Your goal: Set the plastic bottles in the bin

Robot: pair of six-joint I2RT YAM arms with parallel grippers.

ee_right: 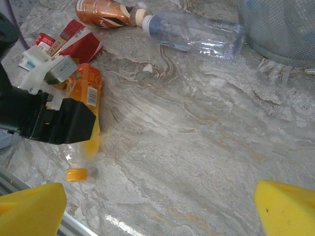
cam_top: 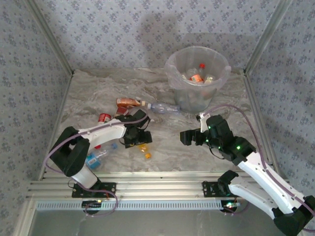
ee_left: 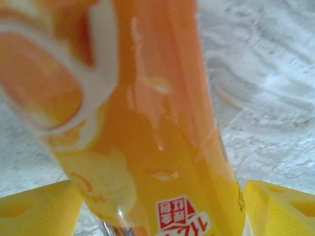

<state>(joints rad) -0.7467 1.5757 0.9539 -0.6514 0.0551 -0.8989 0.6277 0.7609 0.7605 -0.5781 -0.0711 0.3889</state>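
Left wrist view had the left end effector straddling an orange bottle on the worktop, probably to lift it; whether it pinched, I couldn't tell. Meanwhile the right end effector hung open, empty, nearer the bin.

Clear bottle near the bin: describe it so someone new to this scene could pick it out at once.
Find the bin at the back of the table. Just in front of its base, to the left, a clear bottle lies on its side. Unlike the orange-labelled bottle lying end to end with it, it is see-through, not orange or red.
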